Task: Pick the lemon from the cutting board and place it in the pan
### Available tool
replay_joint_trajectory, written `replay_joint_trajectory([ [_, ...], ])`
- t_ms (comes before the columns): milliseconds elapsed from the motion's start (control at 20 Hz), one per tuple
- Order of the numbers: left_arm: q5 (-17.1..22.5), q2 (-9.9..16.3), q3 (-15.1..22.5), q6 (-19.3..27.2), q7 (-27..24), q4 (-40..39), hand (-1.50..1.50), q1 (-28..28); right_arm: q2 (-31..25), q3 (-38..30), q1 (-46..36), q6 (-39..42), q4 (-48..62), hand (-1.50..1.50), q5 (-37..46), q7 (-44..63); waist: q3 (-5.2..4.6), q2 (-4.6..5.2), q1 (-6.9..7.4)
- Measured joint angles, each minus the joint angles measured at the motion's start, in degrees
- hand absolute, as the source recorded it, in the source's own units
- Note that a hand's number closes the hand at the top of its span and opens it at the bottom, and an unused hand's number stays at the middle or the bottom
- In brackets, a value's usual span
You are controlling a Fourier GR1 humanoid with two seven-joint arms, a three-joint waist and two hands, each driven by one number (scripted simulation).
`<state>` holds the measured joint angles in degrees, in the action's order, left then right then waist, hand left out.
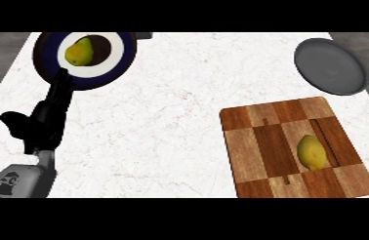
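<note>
Pan (330, 66) (right rim) beyond view's edge

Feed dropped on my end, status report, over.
Left hand open, resting at left edge; right hand out of view. Lemon untouched on cutting board. Pan at upper right, no obstruction between.

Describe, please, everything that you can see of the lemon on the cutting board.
The lemon is a yellow, oval fruit with a slightly pointed upper end and a dull, lightly shaded skin. It lies on its side, long axis running roughly up and down in the head view, on the right half of the wooden cutting board, across a dark and a light strip, beside a narrow groove. Only the board touches it; no hand is near it, and the grey pan sits apart, beyond the board.
</note>
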<state>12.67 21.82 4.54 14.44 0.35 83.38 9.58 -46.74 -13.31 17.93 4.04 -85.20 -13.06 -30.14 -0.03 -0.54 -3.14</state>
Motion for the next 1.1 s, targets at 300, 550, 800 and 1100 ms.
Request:
replay_joint_trajectory([
  [300, 0.05, -0.11, -0.26, -0.90, 0.21, 0.45, 0.00, -0.01, -10.44, -6.89, 8.75, 4.65, -7.51, -1.50, 2.24, 6.07, -0.13, 0.15, 0.86],
  [550, -0.89, -1.10, 0.00, -1.29, 0.96, -0.05, 0.00, 1.39, -13.90, -13.62, 10.84, 8.60, -15.00, -1.50, 0.99, 15.57, -0.10, 0.31, 1.67],
  [800, -1.73, -1.80, -0.26, -1.91, 1.79, 0.76, 0.00, 1.68, -13.72, -15.61, 7.55, 10.12, -21.31, -1.50, 2.43, 24.84, -0.05, 0.42, 2.52],
  [1100, -2.34, -2.55, -1.23, -3.16, 2.49, -0.86, 0.00, 4.02, -11.22, -10.94, 1.92, 13.43, -26.61, -1.50, 1.55, 32.97, -0.03, 0.54, 2.98],
])
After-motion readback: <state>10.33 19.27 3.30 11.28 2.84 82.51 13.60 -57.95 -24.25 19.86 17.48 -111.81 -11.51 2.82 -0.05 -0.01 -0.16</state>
